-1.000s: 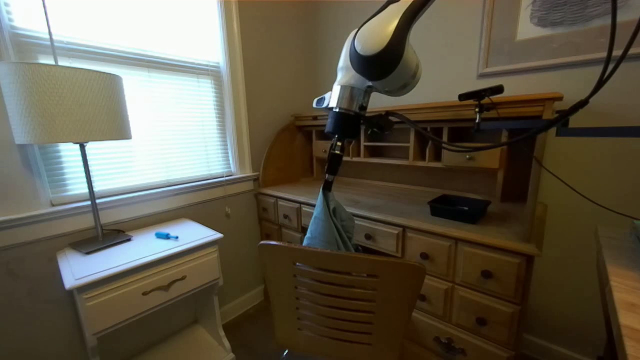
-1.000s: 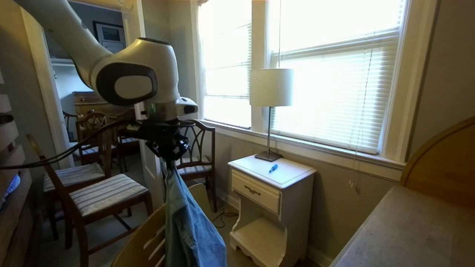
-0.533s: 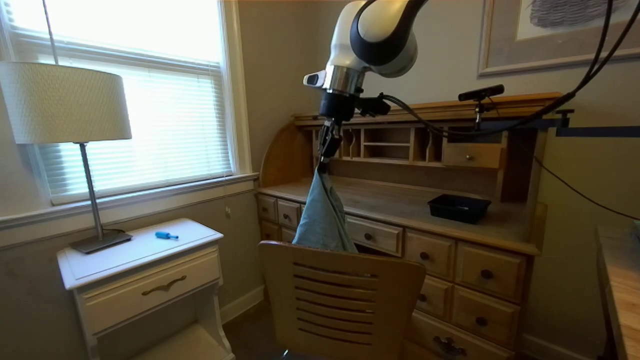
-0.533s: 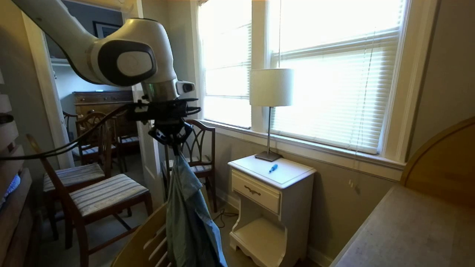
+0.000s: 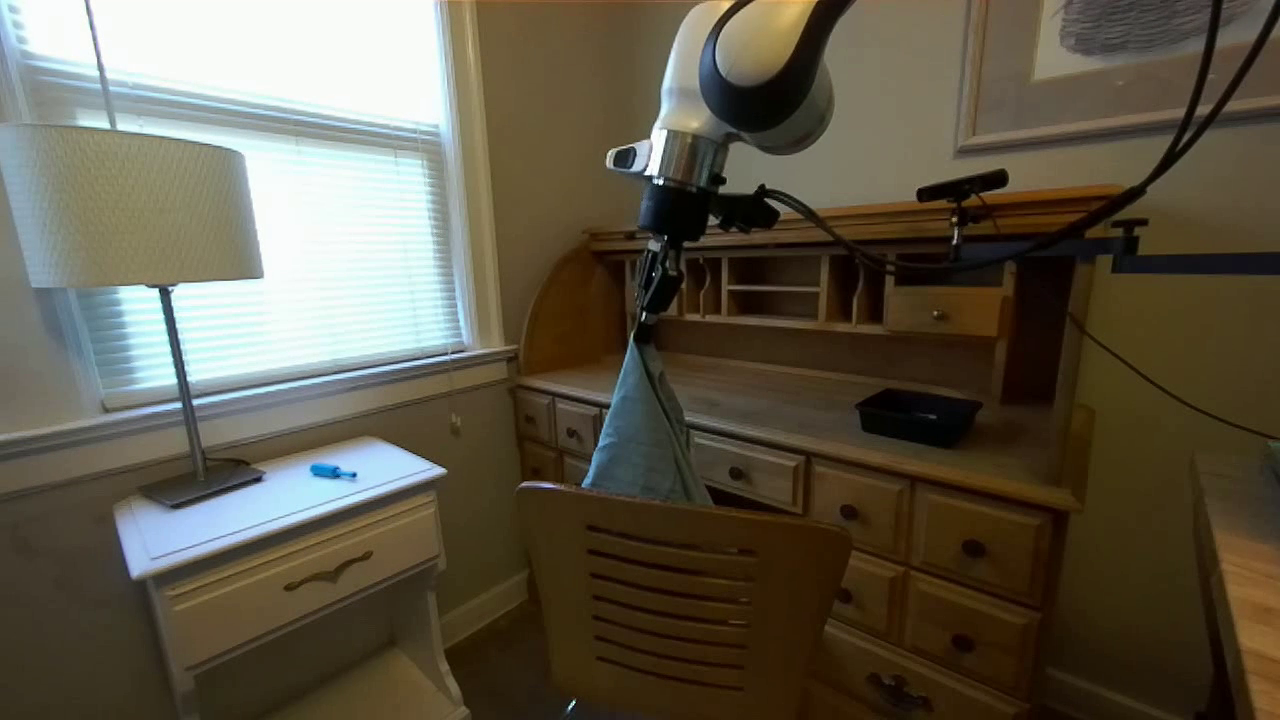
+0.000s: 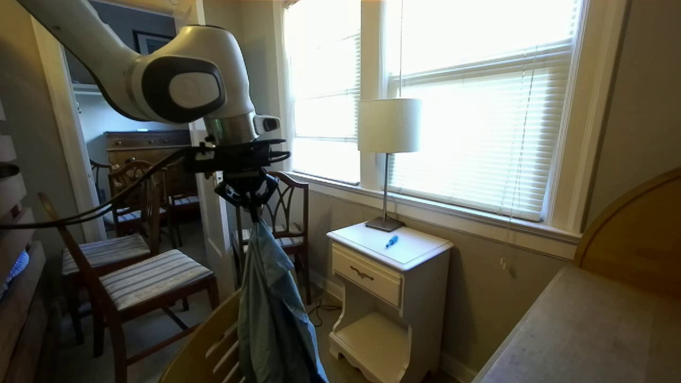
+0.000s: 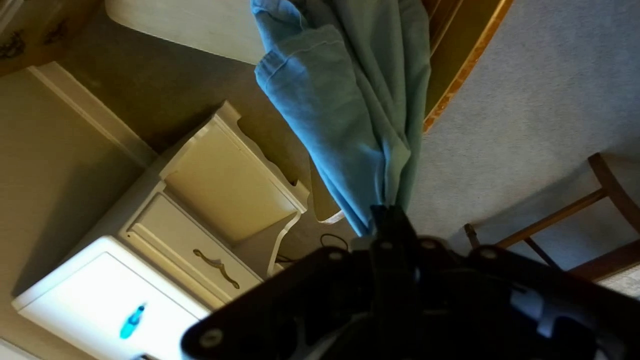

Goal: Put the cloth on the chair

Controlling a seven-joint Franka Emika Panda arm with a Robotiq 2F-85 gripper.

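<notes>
The blue-green cloth [image 5: 645, 430] hangs in folds from my gripper [image 5: 645, 330]. The gripper is shut on its top end, above the wooden chair [image 5: 790, 600]. In an exterior view the chair's slatted backrest hides the cloth's lower part. In an exterior view the gripper [image 6: 256, 215] holds the cloth [image 6: 274, 314] beside the chair's backrest [image 6: 205, 346], and the cloth's bottom runs out of frame. In the wrist view the closed fingertips [image 7: 387, 210] pinch the cloth [image 7: 340, 95], which lies alongside the backrest edge [image 7: 460, 65]. Whether cloth and chair touch I cannot tell.
A roll-top desk [image 5: 780, 385] with a black tray [image 5: 918, 417] stands behind the chair. A white nightstand [image 6: 372, 266] holds a lamp [image 6: 389, 127] and a small blue object [image 6: 392, 241]. Striped-seat dining chairs [image 6: 157, 276] stand on the other side.
My gripper has risen and shifted slightly, lifting the cloth's top higher above the backrest. Most of this happened in the first half second; since then almost nothing has moved. The cloth stays held.
</notes>
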